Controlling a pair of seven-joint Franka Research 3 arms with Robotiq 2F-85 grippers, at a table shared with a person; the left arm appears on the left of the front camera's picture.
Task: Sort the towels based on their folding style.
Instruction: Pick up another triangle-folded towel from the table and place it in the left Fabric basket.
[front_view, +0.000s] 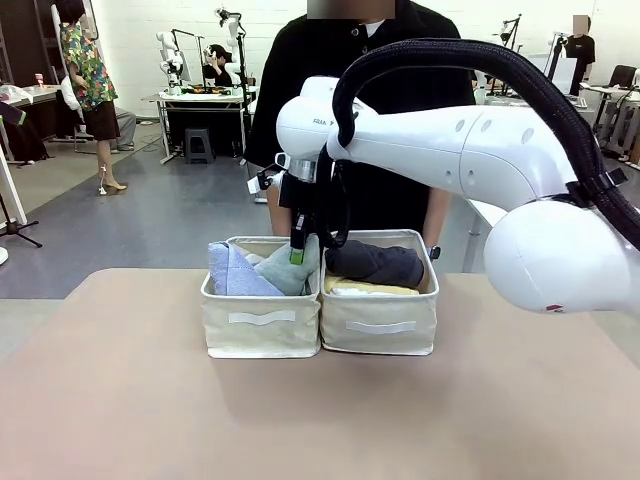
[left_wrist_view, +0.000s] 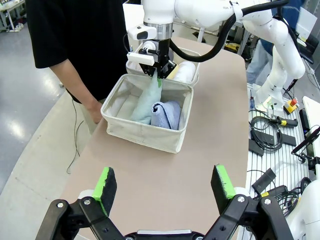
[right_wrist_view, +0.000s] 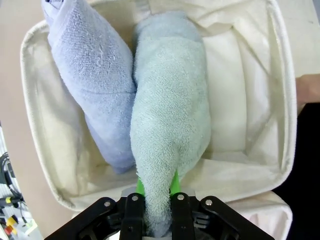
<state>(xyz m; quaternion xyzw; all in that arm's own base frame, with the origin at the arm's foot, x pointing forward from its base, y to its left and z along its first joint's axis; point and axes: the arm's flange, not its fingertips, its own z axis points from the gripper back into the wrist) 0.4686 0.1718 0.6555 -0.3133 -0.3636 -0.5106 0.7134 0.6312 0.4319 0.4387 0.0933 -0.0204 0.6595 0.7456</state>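
My right gripper (front_view: 297, 252) hangs over the left cream basket (front_view: 261, 325), shut on the narrow end of the pale teal cone towel (right_wrist_view: 170, 125), which reaches down into the basket. The lavender-blue cone towel (right_wrist_view: 95, 75) lies beside it in the same basket (right_wrist_view: 45, 155), touching it. In the right basket (front_view: 380, 325) a dark grey rolled towel (front_view: 378, 262) rests on top of a yellow one (front_view: 365, 288). A white roll (left_wrist_view: 186, 71) shows there in the left wrist view. My left gripper (left_wrist_view: 164, 183) is open above bare table, well short of the baskets.
A person in black stands at the far table edge behind the baskets, one hand (left_wrist_view: 95, 107) close to the left basket. The two baskets sit side by side mid-table. Cables and gear (left_wrist_view: 272, 130) lie beyond the table's side. Bare table surface spreads in front.
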